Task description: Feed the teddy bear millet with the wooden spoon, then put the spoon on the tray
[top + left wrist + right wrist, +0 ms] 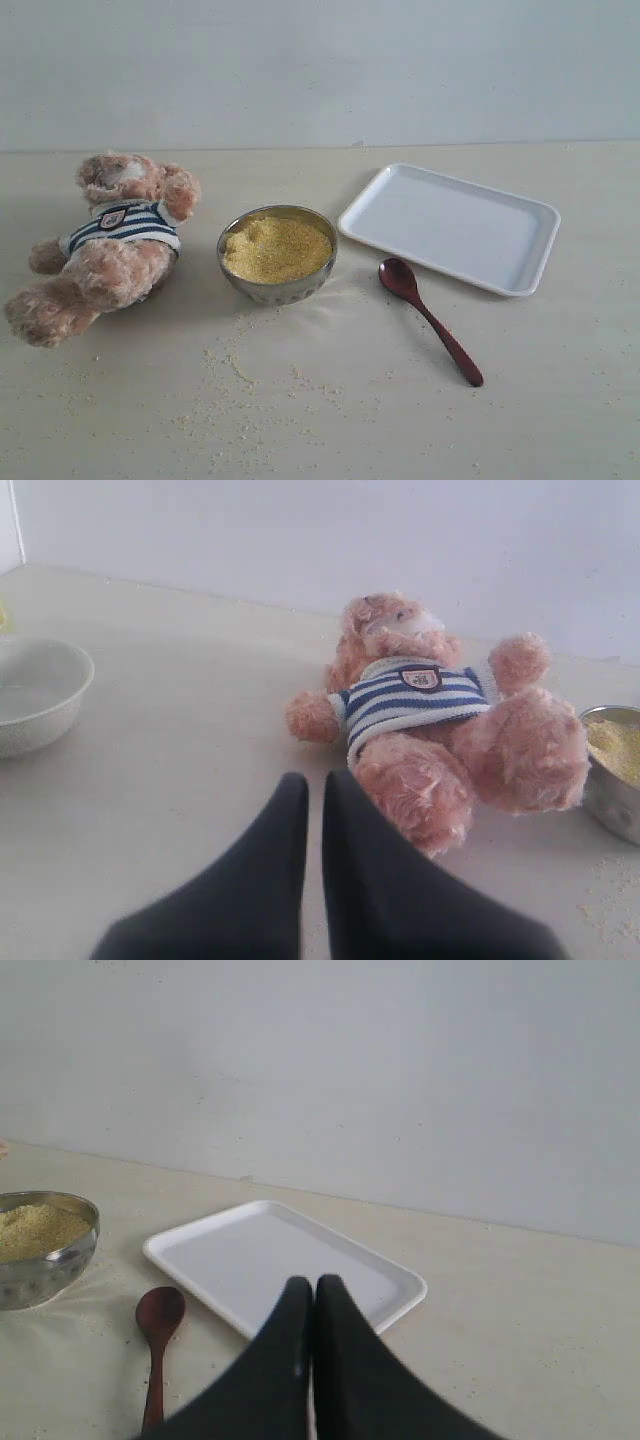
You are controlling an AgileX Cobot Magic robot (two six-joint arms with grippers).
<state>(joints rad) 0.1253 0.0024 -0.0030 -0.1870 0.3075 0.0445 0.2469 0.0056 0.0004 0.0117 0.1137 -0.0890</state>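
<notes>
W/ left end effector (314,780) & right end effector (313,1282) pinched together, empty: could fumble slim flat-lying wooden spoon (435,328), spill millet (277,248)

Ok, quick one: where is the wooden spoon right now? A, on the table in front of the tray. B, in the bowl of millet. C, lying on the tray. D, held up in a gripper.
A: the wooden spoon lies flat on the table, just in front of the tray and to the right of the metal bowl, with nothing holding it.
</notes>
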